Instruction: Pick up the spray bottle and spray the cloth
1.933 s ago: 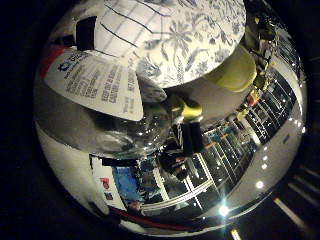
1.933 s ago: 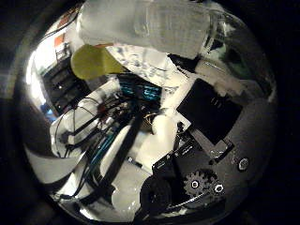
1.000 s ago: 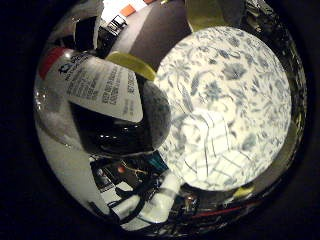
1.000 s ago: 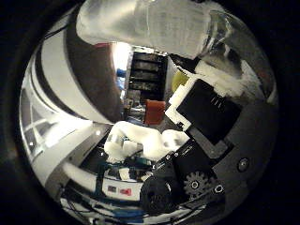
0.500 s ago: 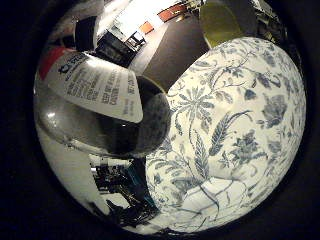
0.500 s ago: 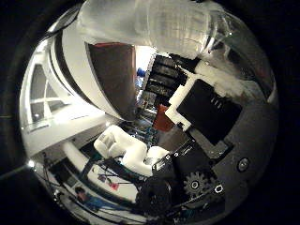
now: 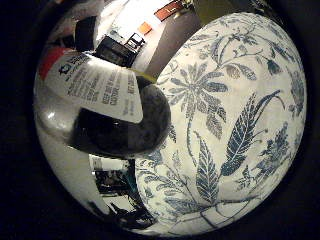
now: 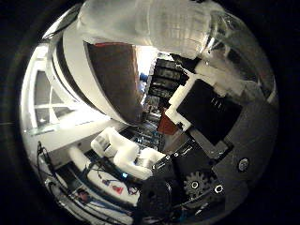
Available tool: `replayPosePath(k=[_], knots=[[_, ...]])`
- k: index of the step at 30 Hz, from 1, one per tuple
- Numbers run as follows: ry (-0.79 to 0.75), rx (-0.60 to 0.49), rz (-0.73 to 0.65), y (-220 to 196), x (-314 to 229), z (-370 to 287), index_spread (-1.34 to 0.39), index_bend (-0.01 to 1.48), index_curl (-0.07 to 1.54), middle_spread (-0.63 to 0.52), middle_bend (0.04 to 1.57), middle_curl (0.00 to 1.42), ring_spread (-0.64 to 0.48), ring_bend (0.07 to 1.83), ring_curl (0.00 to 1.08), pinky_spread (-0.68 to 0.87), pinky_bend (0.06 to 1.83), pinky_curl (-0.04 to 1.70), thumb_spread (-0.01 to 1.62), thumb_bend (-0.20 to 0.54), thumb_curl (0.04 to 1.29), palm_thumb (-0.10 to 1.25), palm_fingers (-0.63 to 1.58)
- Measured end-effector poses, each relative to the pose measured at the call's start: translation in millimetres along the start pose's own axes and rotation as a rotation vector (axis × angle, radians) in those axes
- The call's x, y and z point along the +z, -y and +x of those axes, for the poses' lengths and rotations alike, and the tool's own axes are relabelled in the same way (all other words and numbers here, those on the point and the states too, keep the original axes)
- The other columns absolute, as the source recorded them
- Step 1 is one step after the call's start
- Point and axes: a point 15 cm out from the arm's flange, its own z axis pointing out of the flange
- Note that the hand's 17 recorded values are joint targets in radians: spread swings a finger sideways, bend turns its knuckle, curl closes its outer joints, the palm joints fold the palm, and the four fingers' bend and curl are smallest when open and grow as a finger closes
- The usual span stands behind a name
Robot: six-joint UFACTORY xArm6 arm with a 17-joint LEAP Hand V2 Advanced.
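A clear spray bottle (image 7: 100, 95) with a white printed label and a red patch lies close against the palm in the little finger side view. In the thumb side view its translucent body (image 8: 155, 28) runs along the picture's edge, with my hand's (image 8: 211, 108) black and white fingers curled round it. A round table with a white and blue floral cover (image 7: 235, 120) fills much of the little finger side view, close to the palm. I can just make out the checked cloth on it now.
Past the table cover's edge, the little finger side view shows a grey floor (image 7: 175, 35) and dark furniture (image 7: 115, 45). The thumb side view shows a brown panel (image 8: 108, 75), shelving (image 8: 164, 80) and white equipment (image 8: 127, 150) further off.
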Motion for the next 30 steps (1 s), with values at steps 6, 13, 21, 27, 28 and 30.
replayPosePath(k=[6,13,21,27,28,30], knots=[[0.005,0.03,-0.024,-11,8,15,-0.17,1.16,0.67,-0.06,1.33,0.55,-0.15,1.44,0.56,-0.22,1.02,1.17,0.99,-0.015,0.75,1.08,1.22],[0.013,0.045,-0.034,-16,14,23,-0.16,1.09,0.65,-0.04,1.32,0.55,-0.14,1.42,0.55,-0.23,1.01,1.14,0.95,-0.025,0.73,1.02,1.19],[-0.015,0.012,-0.076,-24,10,21,-0.25,0.38,0.53,-0.06,1.04,0.49,-0.16,1.32,0.52,-0.39,1.06,0.94,0.79,-0.03,0.67,0.92,0.69],[-0.043,-0.009,-0.096,-27,-3,17,-0.36,0.32,0.49,-0.07,0.81,0.43,-0.14,1.12,0.46,-0.32,0.82,0.85,0.93,-0.027,0.59,0.89,0.25],[-0.045,-0.01,-0.094,-26,-5,16,-0.36,0.33,0.48,-0.06,0.79,0.42,-0.15,1.07,0.44,-0.26,0.76,0.83,0.94,-0.027,0.58,0.88,0.2],[-0.052,-0.012,-0.089,-26,-11,15,-0.36,0.33,0.47,-0.04,0.75,0.41,-0.13,0.99,0.42,-0.13,0.68,0.8,0.95,-0.027,0.56,0.87,0.13]])
